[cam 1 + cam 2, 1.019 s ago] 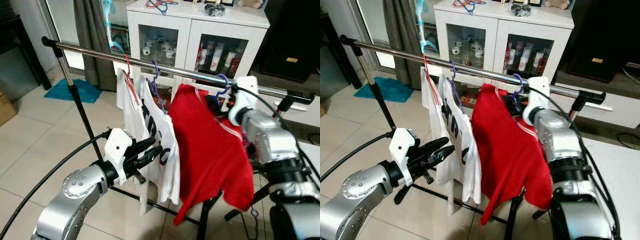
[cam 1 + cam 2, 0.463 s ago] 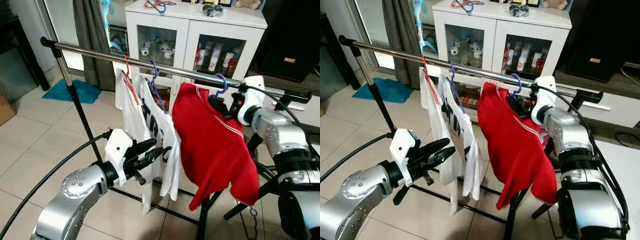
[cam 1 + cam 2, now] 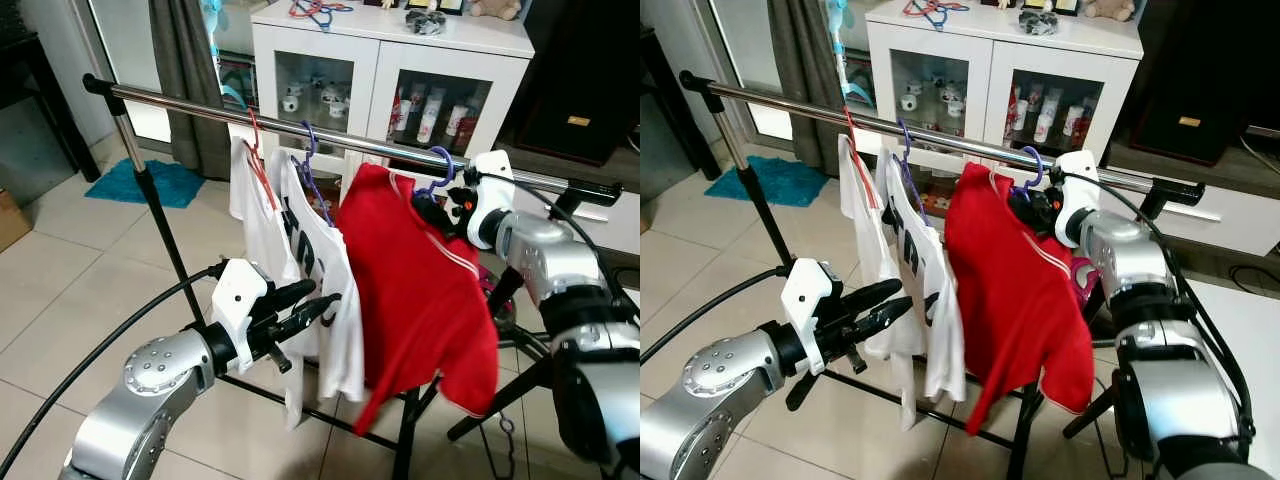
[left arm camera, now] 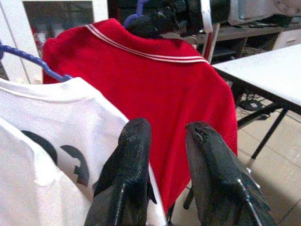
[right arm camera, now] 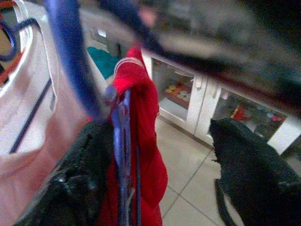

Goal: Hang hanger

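Fingers (image 5: 89, 188) beside curved blue hanger (image 5: 70, 52)

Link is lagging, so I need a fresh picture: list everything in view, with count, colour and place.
rail: one, chrome, across the view
white shirts: two, on red and purple hangers
red shirt: one, rightmost on rail
purple hanger: one, hook over rail, carrying the red shirt
cabinet: one, white, glass doors, behind rail
mat: one, teal, floor at left
left gripper: jaws open, beside the white shirts
right gripper: jaws open, at the hanger's neck
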`<state>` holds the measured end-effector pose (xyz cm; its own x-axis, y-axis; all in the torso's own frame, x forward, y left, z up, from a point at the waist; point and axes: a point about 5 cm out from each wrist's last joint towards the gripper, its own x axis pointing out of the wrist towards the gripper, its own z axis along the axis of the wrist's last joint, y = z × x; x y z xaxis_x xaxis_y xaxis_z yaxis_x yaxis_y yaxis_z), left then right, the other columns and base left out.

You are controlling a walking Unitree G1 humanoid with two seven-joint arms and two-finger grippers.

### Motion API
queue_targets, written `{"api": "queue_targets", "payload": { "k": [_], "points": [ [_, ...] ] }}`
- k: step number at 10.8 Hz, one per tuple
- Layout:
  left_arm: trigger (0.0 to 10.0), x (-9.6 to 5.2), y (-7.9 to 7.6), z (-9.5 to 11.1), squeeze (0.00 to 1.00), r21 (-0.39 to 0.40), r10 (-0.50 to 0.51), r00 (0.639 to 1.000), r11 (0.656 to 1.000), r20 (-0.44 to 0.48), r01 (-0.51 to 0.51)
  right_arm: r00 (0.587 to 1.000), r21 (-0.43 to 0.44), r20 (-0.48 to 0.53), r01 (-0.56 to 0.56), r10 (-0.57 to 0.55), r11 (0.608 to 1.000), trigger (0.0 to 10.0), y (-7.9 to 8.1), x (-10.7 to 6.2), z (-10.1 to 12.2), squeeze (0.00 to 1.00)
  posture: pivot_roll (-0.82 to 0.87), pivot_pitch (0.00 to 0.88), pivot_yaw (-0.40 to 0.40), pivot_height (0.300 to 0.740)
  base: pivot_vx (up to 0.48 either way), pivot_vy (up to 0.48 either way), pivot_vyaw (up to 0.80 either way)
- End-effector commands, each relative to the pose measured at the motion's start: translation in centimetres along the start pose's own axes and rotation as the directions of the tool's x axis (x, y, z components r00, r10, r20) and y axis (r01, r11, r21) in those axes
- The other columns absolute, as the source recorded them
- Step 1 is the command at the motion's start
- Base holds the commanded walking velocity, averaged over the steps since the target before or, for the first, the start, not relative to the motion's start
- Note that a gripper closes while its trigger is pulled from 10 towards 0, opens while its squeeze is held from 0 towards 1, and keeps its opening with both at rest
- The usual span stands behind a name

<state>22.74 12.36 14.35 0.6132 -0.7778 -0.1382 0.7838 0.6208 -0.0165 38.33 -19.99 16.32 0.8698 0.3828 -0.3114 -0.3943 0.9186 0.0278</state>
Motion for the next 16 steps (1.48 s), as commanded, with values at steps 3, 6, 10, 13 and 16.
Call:
{"api": "queue_targets", "payload": {
  "k": [3,6,10,13,16],
  "points": [
    [10.0,0.01,-0.40,-0.03,0.00,0.010,-0.034,0.999,0.999,-0.006,0.034,0.998,0.091,-0.064,-0.002,0.008,0.996,0.0,-0.57,-0.13,-0.72,0.00,0.10,0.000,-0.028,0.740,0.000,0.000,0.00],
    [10.0,0.08,-0.42,-0.08,0.00,0.013,-0.046,0.999,0.999,-0.010,0.046,0.997,0.088,-0.078,-0.007,0.014,0.996,0.0,-0.57,-0.05,-0.88,0.00,0.09,0.000,-0.026,0.740,0.000,0.000,0.00],
    [10.0,0.24,-0.56,-0.13,0.00,0.020,-0.055,0.998,0.998,-0.017,0.055,0.997,0.085,-0.078,-0.009,0.016,0.996,0.0,-0.21,0.32,-0.76,0.00,0.10,0.000,-0.026,0.740,0.000,0.000,0.00],
    [10.0,0.24,-0.59,-0.17,0.00,0.021,-0.057,0.998,0.998,-0.017,0.058,0.997,0.090,-0.073,-0.020,0.026,0.996,0.0,0.07,0.47,-0.79,0.00,0.10,0.000,-0.027,0.740,0.000,0.000,0.00],
    [10.0,0.38,-0.24,-0.37,0.00,0.022,-0.011,1.000,1.000,-0.014,0.012,0.998,0.093,-0.042,-0.050,0.054,0.994,0.0,0.22,0.19,-0.64,0.00,0.09,0.000,-0.030,0.740,0.000,0.000,0.00]
  ]
}}
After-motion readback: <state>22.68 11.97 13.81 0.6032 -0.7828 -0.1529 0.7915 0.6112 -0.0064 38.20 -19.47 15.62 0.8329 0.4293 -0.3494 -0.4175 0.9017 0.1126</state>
